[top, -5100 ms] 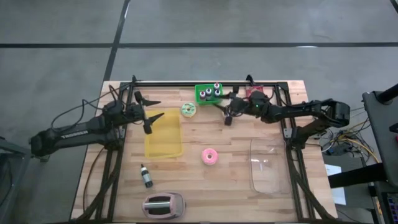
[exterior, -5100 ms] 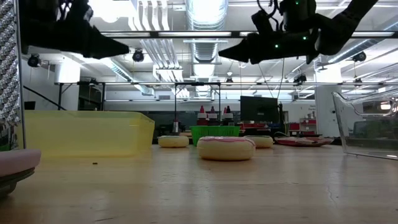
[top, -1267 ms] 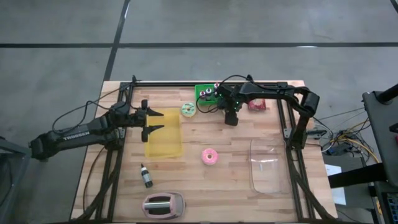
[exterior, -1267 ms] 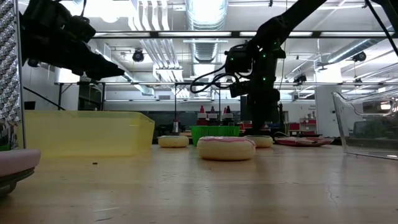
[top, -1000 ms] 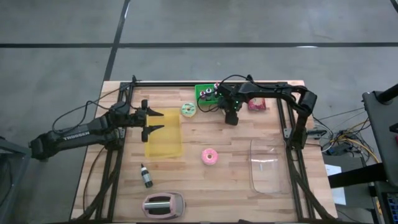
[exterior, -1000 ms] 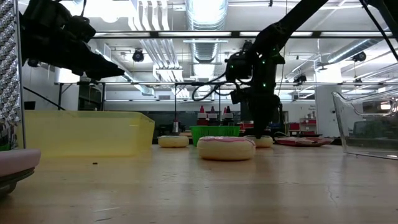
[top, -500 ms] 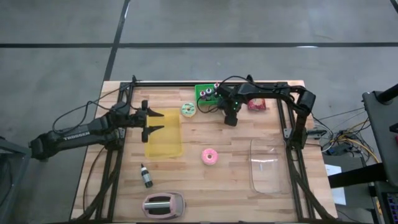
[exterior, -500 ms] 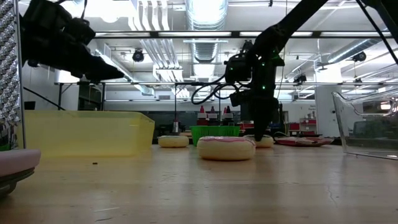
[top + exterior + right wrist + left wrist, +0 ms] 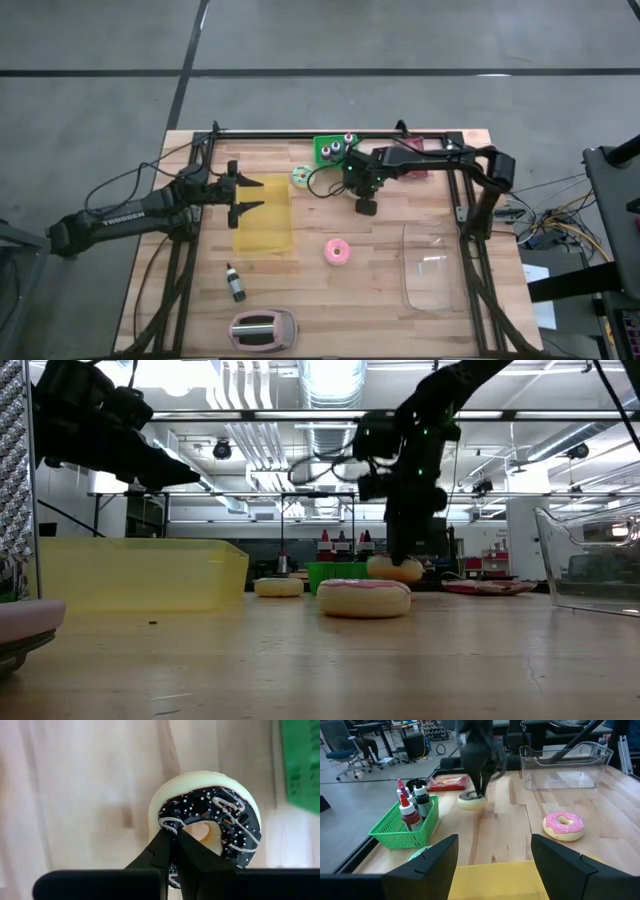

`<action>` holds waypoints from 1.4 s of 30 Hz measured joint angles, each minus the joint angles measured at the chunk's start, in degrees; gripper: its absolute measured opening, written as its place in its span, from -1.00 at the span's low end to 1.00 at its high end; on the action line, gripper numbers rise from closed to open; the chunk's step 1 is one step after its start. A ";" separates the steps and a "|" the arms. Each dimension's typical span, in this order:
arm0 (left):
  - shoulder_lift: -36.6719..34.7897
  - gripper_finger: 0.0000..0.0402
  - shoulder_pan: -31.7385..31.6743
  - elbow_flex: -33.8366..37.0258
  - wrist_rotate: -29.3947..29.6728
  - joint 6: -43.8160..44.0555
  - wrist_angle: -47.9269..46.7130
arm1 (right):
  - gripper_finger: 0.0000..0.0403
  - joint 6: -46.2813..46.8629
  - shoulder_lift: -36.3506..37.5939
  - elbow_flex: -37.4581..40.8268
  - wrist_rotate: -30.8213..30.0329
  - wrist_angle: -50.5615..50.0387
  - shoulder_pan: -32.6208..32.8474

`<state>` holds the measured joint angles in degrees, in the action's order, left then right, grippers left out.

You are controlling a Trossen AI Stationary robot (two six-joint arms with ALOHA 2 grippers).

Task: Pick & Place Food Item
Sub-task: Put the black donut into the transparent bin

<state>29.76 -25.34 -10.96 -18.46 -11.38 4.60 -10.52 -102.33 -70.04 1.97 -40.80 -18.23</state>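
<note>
A chocolate-iced donut (image 9: 205, 820) with white drizzle hangs just above the table (image 9: 395, 569) below my right gripper (image 9: 366, 208), which is shut on it near the table's far middle. A pink donut (image 9: 337, 251) lies flat on the table nearer the front. A green-iced donut (image 9: 303, 176) lies by the yellow bin (image 9: 263, 215). My left gripper (image 9: 495, 845) hovers open above that bin's far end, with nothing between its fingers. My right gripper pinches one side of the donut's ring (image 9: 172, 832) between its two fingers, right beside the hole. The fingers come steeply from above, pointing down. The donut hangs below them roughly level, icing up, lifted clear of the table.
A green basket (image 9: 334, 149) of bottles and a red packet (image 9: 449, 782) sit at the far edge. A clear container (image 9: 432, 268) stands at the right, a toaster (image 9: 264, 330) at the near edge, a small bottle (image 9: 235, 283) near the bin.
My right gripper has shut on the chocolate donut, then risen and moved toward the table's near edge and slightly left. The donut, lying on the table before, now hangs clear of it.
</note>
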 joint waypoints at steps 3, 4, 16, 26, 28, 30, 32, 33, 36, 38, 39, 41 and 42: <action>0.02 0.28 -0.02 0.00 -0.02 0.00 0.04 | -0.96 0.92 2.36 0.00 0.05 1.27 2.08; 0.02 0.28 -0.02 0.00 -0.02 0.00 0.06 | -0.96 1.39 2.99 0.00 0.03 1.12 2.81; 0.28 0.28 -0.02 0.04 0.07 0.00 0.93 | -0.96 7.41 10.21 0.00 -5.01 0.12 11.43; 0.28 0.28 -0.02 0.04 0.26 0.07 0.96 | -0.96 15.00 13.76 -0.02 -8.46 -10.31 15.57; 0.28 0.28 -0.02 0.04 0.26 0.07 0.96 | -0.96 17.53 14.64 -0.02 -8.66 -12.99 16.79; 0.28 0.28 -0.02 0.04 0.26 0.11 0.94 | -0.96 20.12 15.98 -0.06 -9.50 -15.16 18.17; 0.28 0.28 -0.02 0.04 0.27 0.18 0.94 | -0.96 22.77 17.17 -0.82 -10.64 -18.80 19.59; 0.28 0.28 -0.02 0.04 0.28 0.24 0.94 | -0.96 24.10 17.61 -1.53 -11.32 -20.66 20.24; 0.28 0.28 -0.02 0.04 0.28 0.27 0.94 | -0.96 28.49 18.95 -4.06 -12.86 -27.08 22.33; 0.28 0.28 -0.02 0.04 0.27 0.50 0.94 | -0.96 31.53 19.81 -5.26 -12.93 -30.38 23.86; 0.28 0.28 -0.02 0.04 0.26 0.52 0.94 | -0.96 33.10 20.07 -5.62 -12.93 -31.75 24.60; 0.28 0.28 -0.02 0.13 0.26 0.55 0.94 | -0.96 36.34 20.49 -5.79 -12.67 -34.83 26.26; 0.28 0.28 -0.02 0.20 0.27 0.61 0.94 | -0.96 38.01 20.59 -5.79 -12.47 -36.36 27.09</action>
<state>30.04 -25.36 -10.76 -18.19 -10.77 5.54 27.49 -81.73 -75.83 -10.50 -77.15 8.87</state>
